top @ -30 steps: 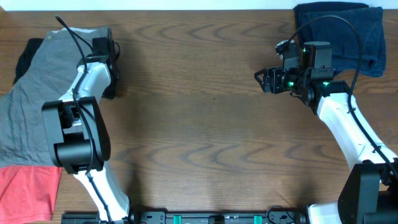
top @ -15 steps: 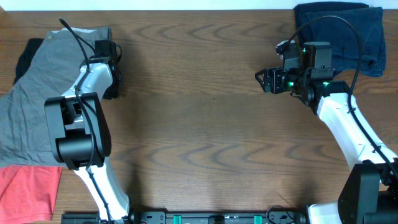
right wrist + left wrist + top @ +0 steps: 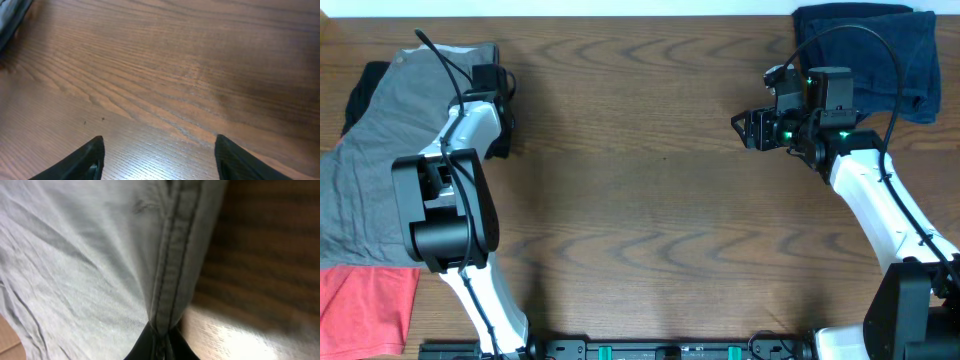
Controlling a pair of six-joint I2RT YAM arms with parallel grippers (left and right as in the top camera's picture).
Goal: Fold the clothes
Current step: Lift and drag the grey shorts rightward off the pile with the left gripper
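At the left edge of the table [image 3: 650,200] lie the grey shorts [image 3: 370,170], partly over a black garment [image 3: 358,95], with a red T-shirt [image 3: 360,310] at the near corner. The left gripper [image 3: 160,342] is hard to read from overhead, but its wrist view shows it pinched shut on the shorts' stitched hem. The right gripper [image 3: 157,160] hangs over bare wood, fingers [image 3: 75,160] spread wide, holding nothing. Only the overhead view shows the navy garment [image 3: 865,55] at the far right corner.

The arms [image 3: 868,185] have white shells, black joints [image 3: 440,235], thin black cables [image 3: 437,58], and green lights [image 3: 788,128] by the black right gripper [image 3: 740,130].
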